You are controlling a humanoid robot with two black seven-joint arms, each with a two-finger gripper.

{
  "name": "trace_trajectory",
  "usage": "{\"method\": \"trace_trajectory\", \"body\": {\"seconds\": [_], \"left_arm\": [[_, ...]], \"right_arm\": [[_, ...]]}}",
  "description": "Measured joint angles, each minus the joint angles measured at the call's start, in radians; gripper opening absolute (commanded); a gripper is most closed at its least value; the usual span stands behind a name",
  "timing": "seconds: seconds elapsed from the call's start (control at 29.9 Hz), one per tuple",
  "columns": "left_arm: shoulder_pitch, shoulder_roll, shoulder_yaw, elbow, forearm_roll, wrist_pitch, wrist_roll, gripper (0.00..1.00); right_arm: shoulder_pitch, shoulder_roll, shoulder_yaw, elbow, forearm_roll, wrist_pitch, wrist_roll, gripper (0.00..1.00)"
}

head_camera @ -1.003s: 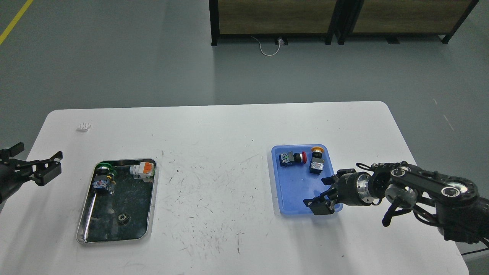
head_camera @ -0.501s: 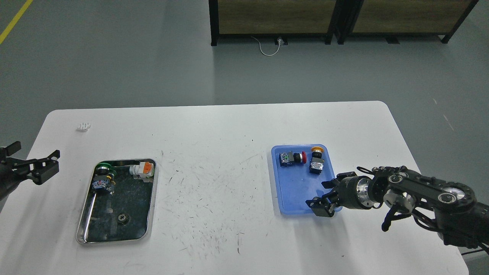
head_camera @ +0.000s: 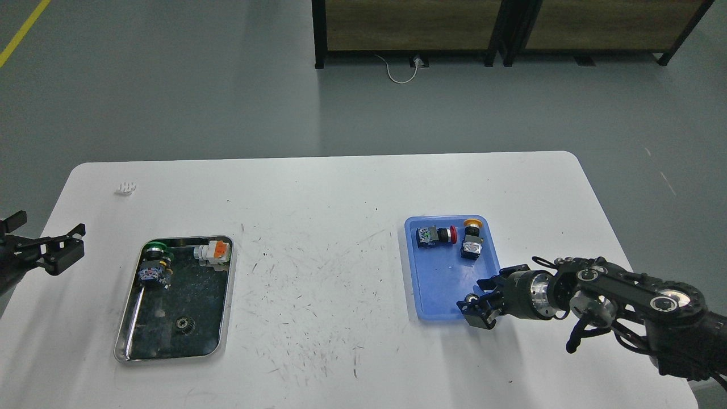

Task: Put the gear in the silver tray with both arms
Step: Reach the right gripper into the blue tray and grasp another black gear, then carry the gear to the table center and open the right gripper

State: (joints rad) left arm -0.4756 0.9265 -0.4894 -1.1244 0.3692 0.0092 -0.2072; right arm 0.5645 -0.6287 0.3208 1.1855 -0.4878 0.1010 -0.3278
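Steel-bright silver tray [head_camera: 128, 318] sits left on the worktop [head_camera: 318, 193], gear [head_camera: 183, 324] already lying near its front. Left claw [head_camera: 42, 247] fingers apart, empty, beside tray. Right claw [head_camera: 481, 302] apart over blue tray [head_camera: 434, 284]. I'd close the right claw on the small round part there, slowly.

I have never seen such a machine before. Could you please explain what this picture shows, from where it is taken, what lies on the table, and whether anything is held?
The picture is taken from the robot's own head, looking down at a white table. The two black arms belong to the robot. The left gripper is at the left edge, its fingers spread and empty. The right gripper hangs over the near corner of a blue tray; whether its fingers are open is unclear, and I see a small round metal part between them. The blue tray holds two push-button switches. The silver tray holds a small gear, a green-topped switch and an orange-and-white part.
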Motion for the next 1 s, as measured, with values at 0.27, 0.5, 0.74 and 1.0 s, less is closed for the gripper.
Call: {"method": "trace_trajectory", "body": {"seconds": [0.27,0.5,0.74,1.0], "left_arm": [[-0.001,-0.001,0.0,0.0,0.0,0.0,0.0,0.98],[-0.004,-0.001,0.0,0.008,0.0,0.001,0.0,0.98],[-0.008,-0.003,0.0,0.015,0.0,0.001,0.0,0.98],[-0.016,-0.004,-0.001,0.015,0.0,0.001,0.004,0.98]], "right_arm": [[-0.001,0.003,0.01,-0.002,-0.001,0.002,-0.002,0.42],[0.0,0.003,0.015,0.0,0.002,0.002,-0.002,0.31],[0.001,0.0,0.03,0.0,0.002,0.009,-0.002,0.22],[0.003,-0.01,0.079,0.0,0.006,0.023,0.003,0.22]]}}
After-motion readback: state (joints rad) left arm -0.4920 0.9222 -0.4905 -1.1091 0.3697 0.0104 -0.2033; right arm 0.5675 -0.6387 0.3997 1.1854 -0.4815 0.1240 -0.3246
